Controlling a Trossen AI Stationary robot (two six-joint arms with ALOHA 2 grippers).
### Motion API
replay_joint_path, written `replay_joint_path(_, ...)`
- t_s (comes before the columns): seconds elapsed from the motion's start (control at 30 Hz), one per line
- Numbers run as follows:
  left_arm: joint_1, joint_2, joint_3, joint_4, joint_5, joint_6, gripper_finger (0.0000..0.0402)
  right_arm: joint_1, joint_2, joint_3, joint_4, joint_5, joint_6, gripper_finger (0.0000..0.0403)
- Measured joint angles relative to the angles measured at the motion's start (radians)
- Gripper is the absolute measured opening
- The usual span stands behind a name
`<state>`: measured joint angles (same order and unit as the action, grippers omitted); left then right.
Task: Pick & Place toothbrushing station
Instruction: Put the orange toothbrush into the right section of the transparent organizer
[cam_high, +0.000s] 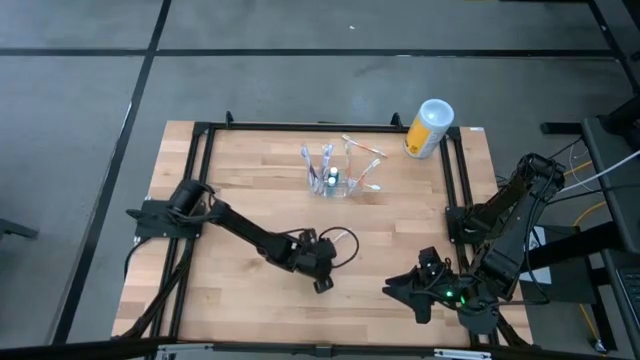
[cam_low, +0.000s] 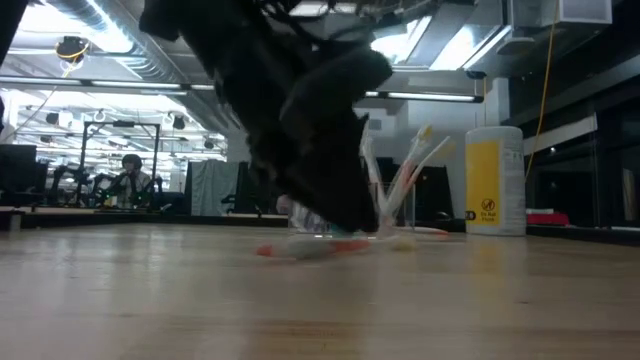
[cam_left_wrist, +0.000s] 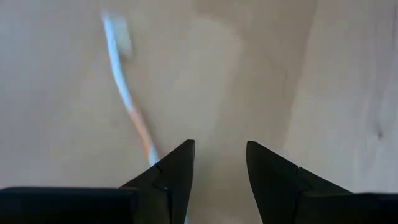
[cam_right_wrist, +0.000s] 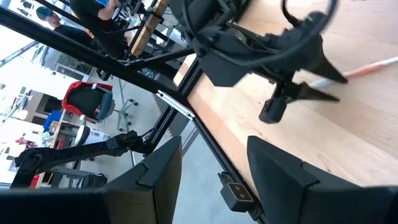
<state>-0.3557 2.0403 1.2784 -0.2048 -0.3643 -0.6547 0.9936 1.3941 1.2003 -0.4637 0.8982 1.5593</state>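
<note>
Station (cam_high: 338, 172) near far edge; wipes canister to its right

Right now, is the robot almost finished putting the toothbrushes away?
Partly. The clear holder at the back of the table already has several toothbrushes standing in it. One toothbrush with an orange handle lies flat on the wood, and the left gripper is open just above it, not gripping yet. Picking it up and placing it is left. The right gripper waits open near the front edge.
</note>
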Motion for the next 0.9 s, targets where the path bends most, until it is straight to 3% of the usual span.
replay_joint_path(0.13, 0.001, -0.024, 0.002, -0.055, -0.095, 0.009, 0.0143, 0.0, 0.0, 0.0, 0.0, 0.002, -0.001, 0.0184)
replay_joint_path(0.3, 0.019, -0.024, 0.002, -0.11, -0.125, 0.005, 0.0143, -0.002, 0.0, 0.0, -0.001, 0.003, -0.005, 0.0184)
replay_joint_path(0.43, 0.023, -0.025, 0.002, -0.176, -0.229, -0.023, 0.0143, -0.002, 0.0, 0.0, -0.001, 0.003, -0.007, 0.0184)
replay_joint_path(0.67, 0.041, -0.025, -0.007, -0.137, -0.145, -0.057, 0.0143, -0.002, 0.0, 0.0, -0.007, 0.003, -0.012, 0.0184)
replay_joint_path(0.9, 0.034, -0.026, -0.007, -0.136, -0.128, -0.067, 0.0143, -0.002, 0.0, 0.0, -0.009, 0.002, -0.012, 0.0184)
